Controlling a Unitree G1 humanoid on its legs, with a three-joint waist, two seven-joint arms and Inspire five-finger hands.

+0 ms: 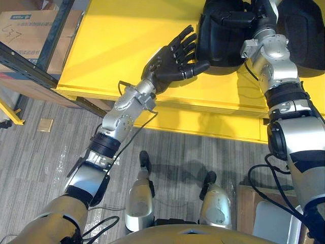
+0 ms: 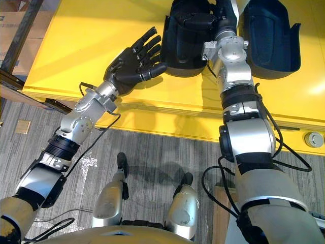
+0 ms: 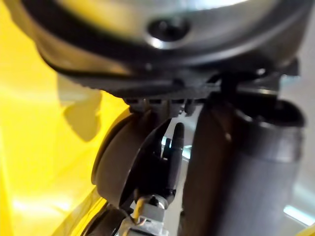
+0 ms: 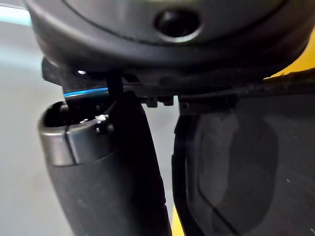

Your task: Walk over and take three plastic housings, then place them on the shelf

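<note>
Left eye view: the left robot hand [image 1: 170,58] is over the yellow desk [image 1: 101,46]. Its fingers are straight and spread, it holds nothing, and its thumb tip is right at the edge of the left housing [image 1: 223,43]. A second black shell, the right housing [image 1: 304,35], lies on the desk just beside the left housing, on the side away from that hand. Well apart from the left housing, past the desk's edge, there's a cardboard box [image 1: 30,30] with some print on it, but I can't make it out. No labels on the housings that I can see.

Right eye view: the right robot hand [image 2: 225,15] sits at the left housing's far end. Its fingers are hidden there, but it's open, not clamped on.

Left wrist view: the thumb sticks out with yellow desk beside it, nothing held.

Right wrist view: the thumb sits close beside the left housing's dark wall, maybe touching. No way to call it a grip.

My take: this is the grabbing step and nothing's lifted yet. I only count two housings, and the task wants three. I'd slide the left robot hand in against the left housing, fingers under the rim and thumb over the wall. I'd want hold on both sides before lifting, since a smooth hollow shell like that probably skates or tips.
</note>
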